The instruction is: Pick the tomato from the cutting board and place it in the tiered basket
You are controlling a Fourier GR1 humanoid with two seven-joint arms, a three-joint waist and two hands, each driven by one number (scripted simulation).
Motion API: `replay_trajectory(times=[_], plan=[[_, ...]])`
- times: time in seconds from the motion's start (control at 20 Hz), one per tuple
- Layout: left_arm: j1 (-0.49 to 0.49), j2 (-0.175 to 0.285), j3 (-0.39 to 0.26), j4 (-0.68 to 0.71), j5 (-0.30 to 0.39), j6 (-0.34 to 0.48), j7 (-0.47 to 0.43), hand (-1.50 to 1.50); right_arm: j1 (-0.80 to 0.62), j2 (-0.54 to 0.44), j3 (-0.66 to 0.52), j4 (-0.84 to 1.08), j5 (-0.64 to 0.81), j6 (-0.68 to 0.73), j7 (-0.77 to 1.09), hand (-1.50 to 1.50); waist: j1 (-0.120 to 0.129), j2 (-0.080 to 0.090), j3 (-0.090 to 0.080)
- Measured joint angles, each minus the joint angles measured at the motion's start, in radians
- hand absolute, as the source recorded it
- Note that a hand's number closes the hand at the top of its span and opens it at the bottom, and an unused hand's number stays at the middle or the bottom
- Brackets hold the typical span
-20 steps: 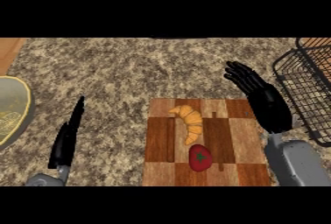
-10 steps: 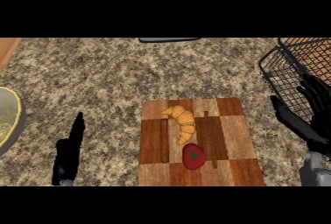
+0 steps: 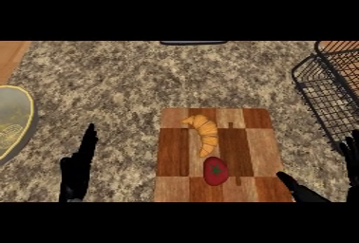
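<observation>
A red tomato (image 3: 215, 170) with a green stem lies on the near part of the wooden cutting board (image 3: 175, 156). The black wire tiered basket (image 3: 328, 95) stands at the right edge of the counter. My right hand (image 3: 303, 191) shows at the lower right, open, its thumb beside the board's near right corner and its fingers (image 3: 348, 151) up near the basket; it is apart from the tomato. My left hand (image 3: 77, 168) rests open at the lower left, fingers up, well left of the board.
A croissant (image 3: 203, 133) lies on the board just beyond the tomato. A yellow-rimmed plate (image 3: 21, 123) sits at the left edge. A dark object (image 3: 193, 42) shows at the counter's far edge. Speckled granite counter surrounds the board.
My right hand has dropped lower and toward the view's right edge, away from the basket's front. The view has shifted, so the board and left hand sit slightly differently.
</observation>
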Motion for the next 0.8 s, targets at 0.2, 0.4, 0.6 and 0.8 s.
replay_trajectory(times=[0.2,0.4,0.6,0.8], plan=[[-0.006,0.009,0.005,0.002,0.003,-0.018,-0.003,0.0,0.096,-0.105,0.092,-0.088,0.128,0.093,0.181,-1.5,0.014,0.005,-0.003],[-0.014,0.004,0.002,0.006,-0.003,-0.019,-0.005,0.0,0.162,-0.204,0.163,-0.183,0.291,0.191,0.366,-1.5,0.022,0.009,-0.005],[-0.023,-0.001,-0.006,-0.003,-0.01,-0.018,0.013,0.0,0.152,-0.247,0.225,-0.219,0.422,0.263,0.563,-1.5,0.036,0.011,-0.005],[-0.025,-0.001,-0.008,0.002,-0.009,-0.033,0.01,0.0,0.049,-0.23,0.301,-0.212,0.53,0.319,0.758,-1.5,0.046,0.01,-0.004]])
